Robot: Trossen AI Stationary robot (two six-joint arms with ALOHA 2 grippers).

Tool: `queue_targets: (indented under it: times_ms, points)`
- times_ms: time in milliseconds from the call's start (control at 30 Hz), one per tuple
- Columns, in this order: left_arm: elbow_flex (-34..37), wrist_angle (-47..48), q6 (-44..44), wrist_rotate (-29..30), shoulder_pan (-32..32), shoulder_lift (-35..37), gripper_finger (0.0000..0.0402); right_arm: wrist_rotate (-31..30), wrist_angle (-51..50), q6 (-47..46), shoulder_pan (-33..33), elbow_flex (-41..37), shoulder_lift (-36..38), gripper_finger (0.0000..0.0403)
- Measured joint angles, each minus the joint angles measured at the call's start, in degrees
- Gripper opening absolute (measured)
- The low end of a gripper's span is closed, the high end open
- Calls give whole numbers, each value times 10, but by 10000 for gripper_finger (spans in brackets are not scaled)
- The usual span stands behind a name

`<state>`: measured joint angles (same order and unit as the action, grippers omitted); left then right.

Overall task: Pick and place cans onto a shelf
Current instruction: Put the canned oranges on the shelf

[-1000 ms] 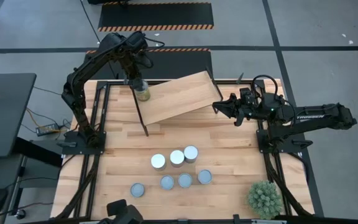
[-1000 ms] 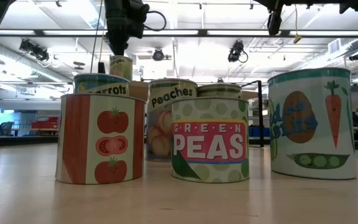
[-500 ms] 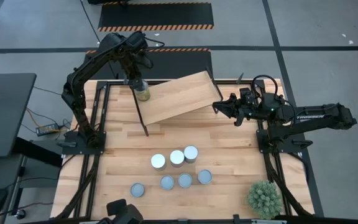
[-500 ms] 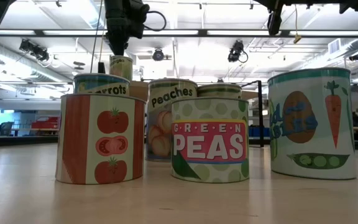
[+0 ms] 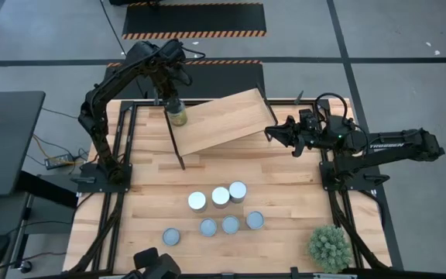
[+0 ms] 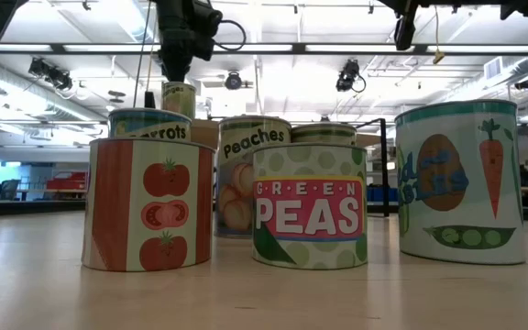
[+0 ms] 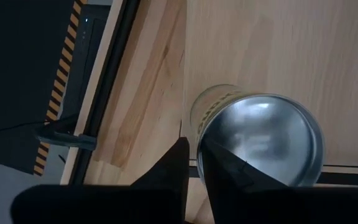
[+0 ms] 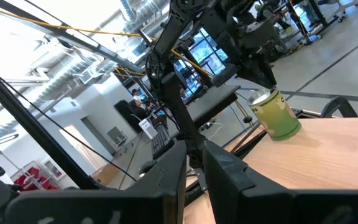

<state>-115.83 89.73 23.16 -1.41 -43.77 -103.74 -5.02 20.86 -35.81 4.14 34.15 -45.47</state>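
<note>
One can (image 5: 178, 115) stands upright on the shelf (image 5: 223, 120).

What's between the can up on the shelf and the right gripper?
Only bare shelf: in the high view, nothing sits on the wood between the can and the right gripper.

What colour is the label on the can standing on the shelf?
Yellowish-green, on the can; the right wrist view shows it best.

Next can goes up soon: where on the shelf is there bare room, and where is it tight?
The shelf is bare from the one can at its left end, under the left pincer, to its right end near the right pincer. The tabletop is crowded where seven cans cluster; the plant ball fills the right corner.
</note>
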Motion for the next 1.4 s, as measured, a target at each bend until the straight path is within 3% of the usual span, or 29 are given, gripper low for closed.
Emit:
queue_targets:
  times_ms: [333, 633, 800, 1167, 1400]
  points:
    - [-2, 2, -7, -1, 2, -8, 33, 0, 1, 0, 0, 0, 0, 62]
    - [-2, 2, -111, 12, 3, -8, 5, 0, 1, 0, 0, 0, 0, 62]
    - [-1, 2, -182, 15, 9, -8, 6, 0, 1, 0, 0, 0, 0, 62]
    - [-1, 2, -189, 31, 16, -8, 7, 0, 1, 5, 0, 0, 0, 62]
    - [1, 5, -209, 40, 17, 0, 53, 0, 1, 5, 0, 0, 0, 62]
